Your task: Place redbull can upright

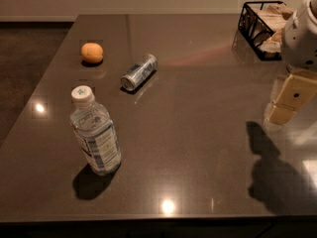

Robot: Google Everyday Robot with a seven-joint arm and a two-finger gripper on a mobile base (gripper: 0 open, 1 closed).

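Note:
The redbull can [139, 72] is slim, silver and blue, and lies on its side on the dark grey table [198, 133], left of centre, with one shiny end facing the near left. My gripper [281, 114] hangs above the table's right side, far to the right of the can and well apart from it. It holds nothing that I can see. Its shadow falls on the table below it.
A clear plastic water bottle [94, 133] with a white cap stands upright near the front left. An orange [92, 52] sits at the back left, behind the can. A black wire basket [261, 26] holding packets stands at the back right.

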